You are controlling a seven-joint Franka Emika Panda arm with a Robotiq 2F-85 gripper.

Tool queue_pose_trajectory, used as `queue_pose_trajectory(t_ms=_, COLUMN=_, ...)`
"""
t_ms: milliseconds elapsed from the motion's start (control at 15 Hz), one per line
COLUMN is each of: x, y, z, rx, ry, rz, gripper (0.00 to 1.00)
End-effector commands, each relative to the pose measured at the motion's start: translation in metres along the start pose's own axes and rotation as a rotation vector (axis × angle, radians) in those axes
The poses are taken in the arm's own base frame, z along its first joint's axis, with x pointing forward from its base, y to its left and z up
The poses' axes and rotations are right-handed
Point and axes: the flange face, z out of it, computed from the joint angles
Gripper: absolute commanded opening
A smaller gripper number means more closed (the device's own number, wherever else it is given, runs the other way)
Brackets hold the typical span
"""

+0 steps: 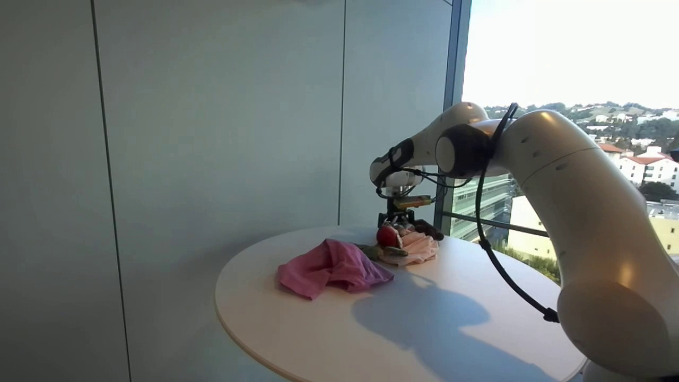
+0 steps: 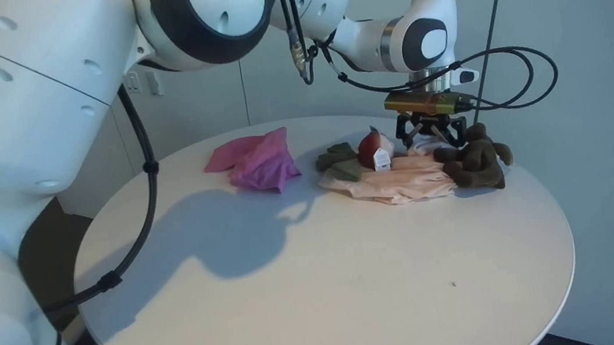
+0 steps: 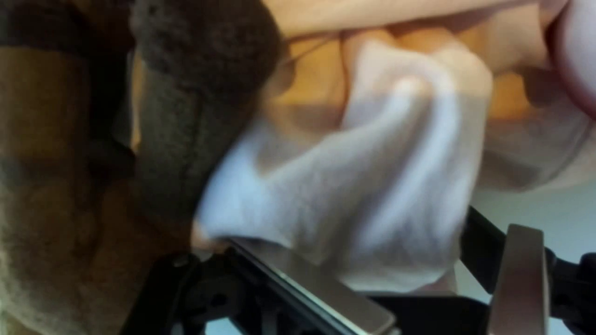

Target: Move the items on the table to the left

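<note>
We held the claw wide astride a fold of the peach cloth on the table, nothing pinched, presumably to drag it left. No container showed; that cloth bore the red toy and part of the green toy. The brown toy touched it; the pink cloth lay apart.

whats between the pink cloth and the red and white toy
A dark green soft item and a strip of table, as seen in an exterior view.
</note>
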Motion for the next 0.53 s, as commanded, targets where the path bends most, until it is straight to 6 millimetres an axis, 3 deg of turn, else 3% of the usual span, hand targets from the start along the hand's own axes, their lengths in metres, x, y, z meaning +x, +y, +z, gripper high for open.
queue_pose_trajectory(t_ms=0, x=-0.004, y=-0.003, z=-0.017, rx=-0.026, ry=-0.125, rz=0.068, gripper=0.66)
queue_pose_trajectory(t_ms=200, x=-0.009, y=-0.007, z=-0.027, rx=0.014, ry=-0.195, rz=0.077, gripper=0.46)
queue_pose_trajectory(t_ms=467, x=-0.019, y=0.013, z=-0.054, rx=0.031, ry=-0.194, rz=0.143, gripper=0.17)
